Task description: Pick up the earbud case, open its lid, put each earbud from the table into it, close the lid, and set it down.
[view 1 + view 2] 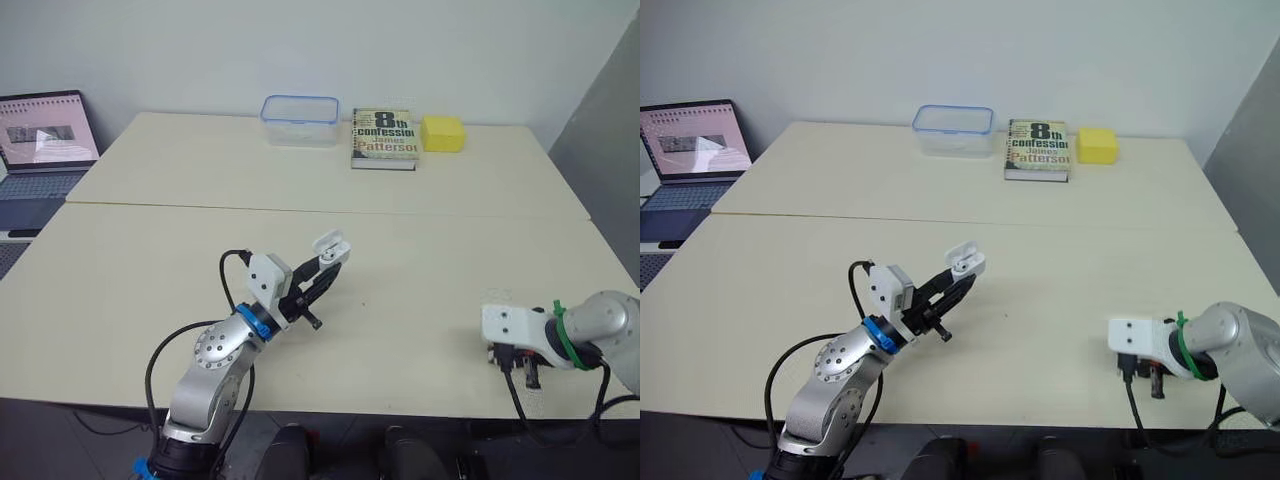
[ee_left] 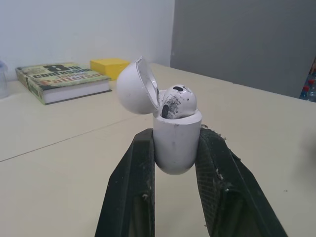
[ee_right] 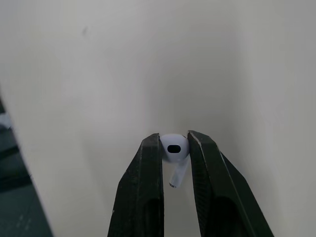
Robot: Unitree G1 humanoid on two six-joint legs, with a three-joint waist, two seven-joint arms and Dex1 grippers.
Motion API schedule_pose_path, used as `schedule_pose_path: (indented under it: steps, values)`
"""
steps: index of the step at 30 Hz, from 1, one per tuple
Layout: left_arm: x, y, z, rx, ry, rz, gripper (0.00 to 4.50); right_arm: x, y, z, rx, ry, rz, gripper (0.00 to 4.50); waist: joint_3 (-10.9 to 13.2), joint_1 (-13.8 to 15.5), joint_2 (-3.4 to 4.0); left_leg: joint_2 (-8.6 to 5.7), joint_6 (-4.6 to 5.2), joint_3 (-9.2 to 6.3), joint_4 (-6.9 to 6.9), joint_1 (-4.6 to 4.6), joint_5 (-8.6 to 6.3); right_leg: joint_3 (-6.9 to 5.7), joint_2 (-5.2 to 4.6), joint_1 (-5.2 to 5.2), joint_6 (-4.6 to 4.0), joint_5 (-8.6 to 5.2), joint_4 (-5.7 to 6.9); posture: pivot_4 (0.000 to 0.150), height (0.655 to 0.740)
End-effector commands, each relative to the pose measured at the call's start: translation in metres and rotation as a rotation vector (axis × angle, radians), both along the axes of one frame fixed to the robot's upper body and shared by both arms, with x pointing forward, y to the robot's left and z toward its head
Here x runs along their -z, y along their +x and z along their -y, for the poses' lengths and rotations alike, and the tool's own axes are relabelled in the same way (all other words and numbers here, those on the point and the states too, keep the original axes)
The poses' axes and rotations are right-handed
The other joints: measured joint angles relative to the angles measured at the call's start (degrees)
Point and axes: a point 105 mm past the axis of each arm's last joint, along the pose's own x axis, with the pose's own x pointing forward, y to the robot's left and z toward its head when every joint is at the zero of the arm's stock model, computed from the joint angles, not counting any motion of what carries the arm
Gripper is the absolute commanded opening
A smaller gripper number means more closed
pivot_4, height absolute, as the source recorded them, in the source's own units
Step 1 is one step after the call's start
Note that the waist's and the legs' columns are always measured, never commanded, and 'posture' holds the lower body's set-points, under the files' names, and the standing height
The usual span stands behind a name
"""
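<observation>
Two end effectors are loaded. The left end effector (image 1: 320,270) is clenched on the earbud case (image 2: 176,145): its two black fingers (image 2: 131,182) press the opposite sides of the white case body and hold it upright, raised above the tabletop (image 1: 420,270). The lid (image 2: 132,89) of the case is swung open and tilts back on its hinge. One seated earbud (image 2: 178,101) rests in the mouth of the case, its rounded head above the rim.

The right end effector (image 3: 174,139) is closed on the second earbud (image 3: 175,147). The fingertips pinch the white head of this earbud from both sides, and its stem hangs between the fingers toward the pale surface behind. The pictures do not show whether the second earbud touches the tabletop or is clear of it. In the head views, the right end effector points down, low over the front right part of the tabletop, well apart from the left end effector and the case, which sit at front centre-left.

At the far edge of the tabletop, a clear container (image 1: 300,120) with a blue rim, a book (image 1: 384,138) and a yellow block (image 1: 442,132) lie in a row, the book between the other two. An open laptop (image 1: 45,145) stands beyond the far left corner.
</observation>
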Motion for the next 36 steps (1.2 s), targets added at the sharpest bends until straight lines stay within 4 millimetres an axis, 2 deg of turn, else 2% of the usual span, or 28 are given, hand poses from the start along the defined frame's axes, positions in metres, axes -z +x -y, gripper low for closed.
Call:
schedule_pose_path:
  steps: [1,4,7,9,12,14,19,25,36]
  values:
    - [-0.016,-0.002,0.003,0.014,-0.023,0.073,0.76,-0.037,0.022,-0.029,-0.021,0.175,0.169,0.38,0.0,-0.1,-0.02,-0.01,0.00,-0.01,-0.02,-0.02,0.00,-0.02,0.02,0.00,0.00,0.00,-0.02,0.150,0.7400]
    - [-0.019,-0.001,0.005,0.021,-0.031,0.082,0.76,-0.070,0.040,-0.066,-0.022,0.437,0.302,0.38,0.0,-0.2,-0.03,-0.03,0.00,-0.01,-0.03,-0.06,0.00,-0.01,0.09,-0.05,0.00,0.00,0.00,0.150,0.7400]
    - [-0.019,-0.001,0.006,0.029,-0.033,0.085,0.76,-0.098,0.050,-0.098,-0.049,0.669,0.426,0.38,0.0,-0.2,-0.02,-0.03,-0.01,-0.09,-0.02,-0.10,0.00,-0.06,0.14,-0.09,0.00,0.01,0.03,0.150,0.7400]
    - [-0.019,0.000,0.007,0.033,-0.032,0.089,0.76,-0.111,0.053,-0.112,-0.066,0.785,0.504,0.38,0.0,0.0,-0.01,-0.03,-0.01,-0.13,-0.02,-0.17,0.00,-0.09,0.14,-0.13,-0.01,0.01,0.03,0.150,0.7400]
    - [-0.021,0.001,0.008,0.034,-0.033,0.096,0.76,-0.125,0.048,-0.134,-0.110,1.010,0.532,0.38,0.0,0.2,-0.01,-0.04,0.00,-0.14,0.01,-0.27,0.01,-0.08,0.10,-0.19,-0.01,0.01,0.03,0.150,0.7400]
    - [-0.022,0.002,0.008,0.034,-0.034,0.100,0.76,-0.127,0.048,-0.141,-0.106,1.081,0.541,0.38,0.0,0.1,-0.01,-0.06,0.00,-0.09,0.01,-0.26,0.01,-0.04,0.09,-0.22,0.00,0.03,0.06,0.150,0.7400]
    - [-0.023,0.003,0.010,0.040,-0.037,0.107,0.76,-0.112,0.049,-0.157,-0.118,1.106,0.547,0.38,0.0,-0.2,0.00,-0.06,0.00,-0.09,0.01,-0.24,0.01,-0.03,0.12,-0.25,-0.05,0.06,0.11,0.150,0.7400]
    - [-0.024,0.002,0.012,0.050,-0.043,0.109,0.76,-0.102,0.057,-0.164,-0.116,1.106,0.585,0.38,0.0,-0.3,0.01,-0.05,0.00,-0.07,-0.01,-0.24,0.01,0.00,0.21,-0.32,-0.07,0.07,0.18,0.150,0.7400]
    - [-0.023,0.002,0.012,0.058,-0.040,0.104,0.76,-0.102,0.055,-0.168,-0.153,1.109,0.607,0.38,0.0,-0.3,0.01,-0.04,0.00,-0.07,-0.02,-0.24,0.01,0.01,0.22,-0.33,-0.08,0.07,0.17,0.150,0.7400]
